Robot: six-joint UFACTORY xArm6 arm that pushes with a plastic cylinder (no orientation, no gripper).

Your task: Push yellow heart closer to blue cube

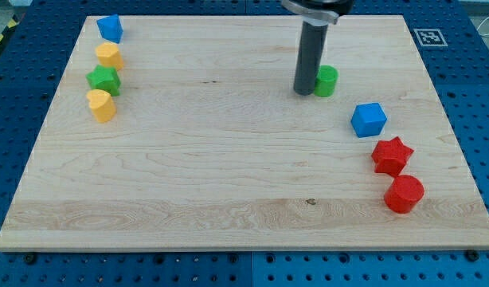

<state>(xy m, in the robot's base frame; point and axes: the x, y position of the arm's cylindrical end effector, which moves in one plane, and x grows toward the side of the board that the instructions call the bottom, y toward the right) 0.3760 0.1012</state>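
Camera view shows a wooden board (pixel 228 167) lying on a blue perforated base (pixel 483 96), with a black-and-white marker (pixel 430 37) at the board's upper right corner.

The tool (pixel 311 56) is a plain dark rod coming down from the top of the frame, right of centre. It has no jaws to spread or press together, and it pinches nothing. Its tip (pixel 306 92) rests on the board just to the left of a green cylinder (pixel 326 80). The two look to be touching or nearly so; which cannot be told.

Four blocks stand in a column at the upper left of the frame. From the top they are a blue block (pixel 109 28), a yellow block (pixel 108 56), a green block (pixel 103 80) and the yellow heart (pixel 101 104). Neighbours in the column sit just beside one another. The heart is the lowest of them, near the board's left edge and well apart from the tip.

The blue cube (pixel 368 119) sits at the right of the frame, below and to the right of the green cylinder, far across the board from the heart. Below it lie a red star (pixel 392 155) and, lower still, a red cylinder (pixel 404 194).
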